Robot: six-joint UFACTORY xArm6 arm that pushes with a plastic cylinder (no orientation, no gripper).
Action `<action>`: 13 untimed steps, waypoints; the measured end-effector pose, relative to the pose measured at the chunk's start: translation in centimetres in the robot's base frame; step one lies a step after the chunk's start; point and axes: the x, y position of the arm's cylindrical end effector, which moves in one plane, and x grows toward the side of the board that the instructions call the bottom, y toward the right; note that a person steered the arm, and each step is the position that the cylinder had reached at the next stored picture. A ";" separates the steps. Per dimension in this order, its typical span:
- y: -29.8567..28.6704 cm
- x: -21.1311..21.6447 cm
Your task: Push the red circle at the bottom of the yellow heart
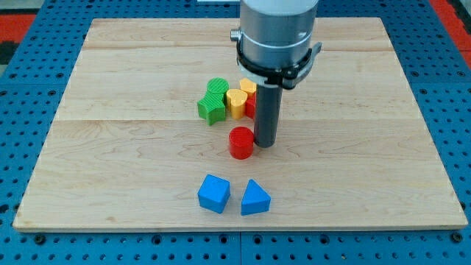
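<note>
The arm had no gripper, only a rod. My tip (265,143) stood touching the right side of the red circle (241,142), at mid-frame, just below the yellow heart (236,101). A leftward push could send the circle past the heart toward the green block (212,107).

Red circle (241,142) lies flat just below upright yellow heart (235,101), not touching.

Bare board (132,154) left of red circle (241,142); my tip (265,143) crowds its right.
</note>
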 end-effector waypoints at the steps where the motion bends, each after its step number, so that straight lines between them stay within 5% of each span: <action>1: 0.1 2.7; 7: -6.9 1.8; 13: -6.2 -0.1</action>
